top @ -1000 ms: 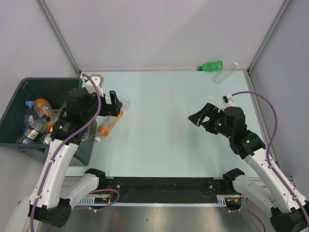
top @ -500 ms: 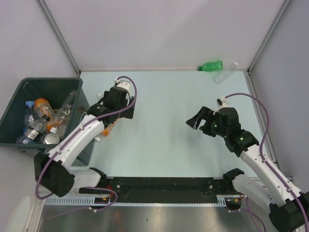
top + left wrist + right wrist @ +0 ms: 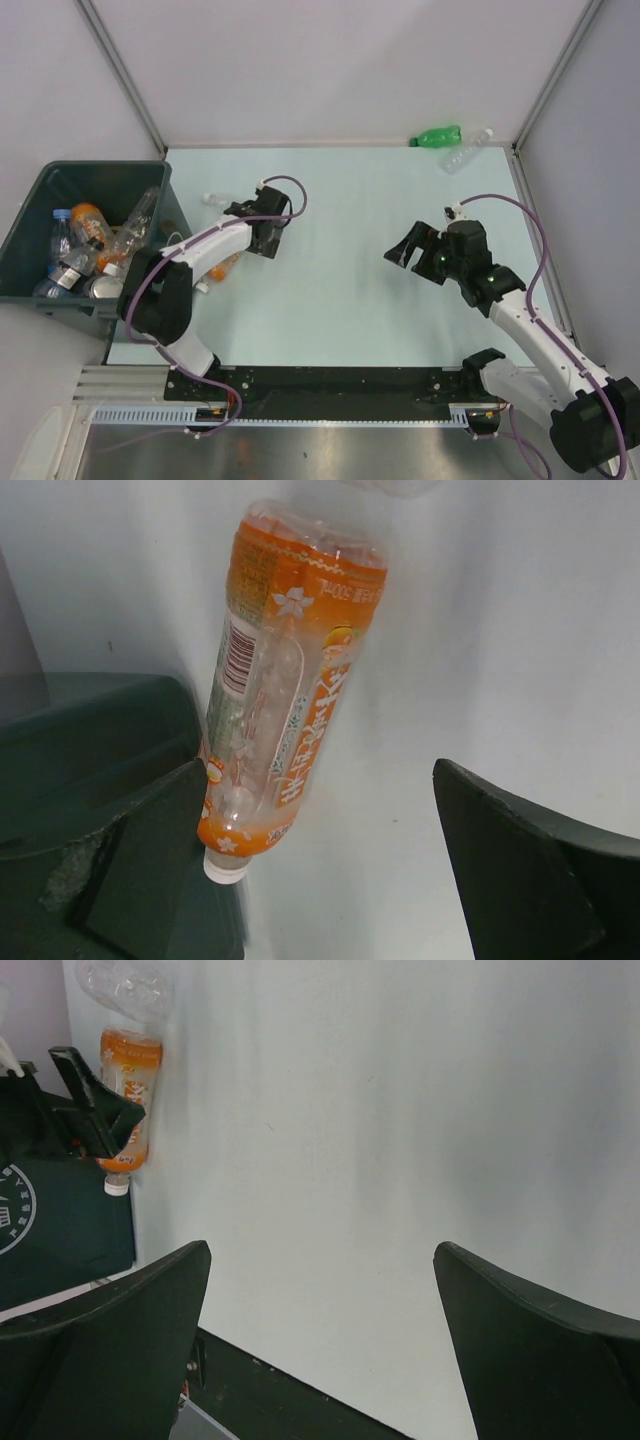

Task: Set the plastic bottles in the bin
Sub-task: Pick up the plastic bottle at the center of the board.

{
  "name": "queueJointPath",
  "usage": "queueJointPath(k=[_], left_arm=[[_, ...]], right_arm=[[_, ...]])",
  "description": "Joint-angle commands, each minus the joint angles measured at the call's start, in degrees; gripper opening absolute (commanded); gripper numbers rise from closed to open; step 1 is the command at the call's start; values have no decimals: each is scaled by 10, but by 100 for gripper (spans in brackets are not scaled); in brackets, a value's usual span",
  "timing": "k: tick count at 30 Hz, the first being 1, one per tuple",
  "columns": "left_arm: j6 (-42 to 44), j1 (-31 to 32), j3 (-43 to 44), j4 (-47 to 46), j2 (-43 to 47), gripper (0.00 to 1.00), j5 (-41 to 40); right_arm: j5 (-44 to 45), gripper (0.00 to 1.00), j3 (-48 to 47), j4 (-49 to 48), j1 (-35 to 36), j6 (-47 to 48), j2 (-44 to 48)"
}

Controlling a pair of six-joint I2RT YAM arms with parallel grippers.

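Top external view has the bin (image 3: pixel 100 165) at the left edge of the pale surface (image 3: pixel 340 200), and everything else is placed from it. Inside the bin lies a heap of bottles (image 3: pixel 85 235): an orange one, one with a blue cap, and a clear one leaning against the wall nearest the open surface. The others are too jumbled to sort out. Just outside that same wall the orange bottle (image 3: pixel 226 266) lies flat on the surface. It is partly under the left arm, which reaches from its base alongside the bin and out past that wall. A clear crushed bottle (image 3: pixel 125 988) lies just beyond the orange one, a little farther from the bin.

Left wrist view shows the left fingers (image 3: pixel 150 860) spread wide with nothing between them. The orange bottle lies ahead of them on its side, label showing. Its white cap points toward the camera and sits close to the bin's dark corner; whether cap and bin touch I cannot tell.

Right fingers (image 3: pixel 540 1340) are spread wide too and hold nothing. They hang over bare surface well away from the bin, pointed toward it. The right wrist view catches the white emblem (image 3: pixel 12 1210) on the bin's side.

Far from the bin, in the opposite back corner of the surface, a green bottle (image 3: pixel 437 136) and a clear bottle (image 3: pixel 467 153) lie near each other by the wall.
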State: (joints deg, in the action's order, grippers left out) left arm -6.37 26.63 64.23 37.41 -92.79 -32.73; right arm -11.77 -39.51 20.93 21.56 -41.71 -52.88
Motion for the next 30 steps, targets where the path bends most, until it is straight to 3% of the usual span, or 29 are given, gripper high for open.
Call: queueJointPath(k=[1,8,19,22,26,30], left_arm=[[16,-58,26,-26,-15,100,27],[56,-86,56,-27,-62,100,53],[28,-113,65,5,-127,98,96],[25,-113,71,17,-133,90,101],[9,-112,70,35,-122,66,111],[-3,-106,53,33,-79,52,115]], right_arm=[[-15,100,5,-37,-5,2,-7],[-28,100,25,-68,-11,-10,-11],[-38,100,29,-44,-28,1,15],[-39,100,32,-41,-28,-4,23],[-40,100,35,-32,-28,-11,40],[-42,99,35,-20,-28,-13,57]])
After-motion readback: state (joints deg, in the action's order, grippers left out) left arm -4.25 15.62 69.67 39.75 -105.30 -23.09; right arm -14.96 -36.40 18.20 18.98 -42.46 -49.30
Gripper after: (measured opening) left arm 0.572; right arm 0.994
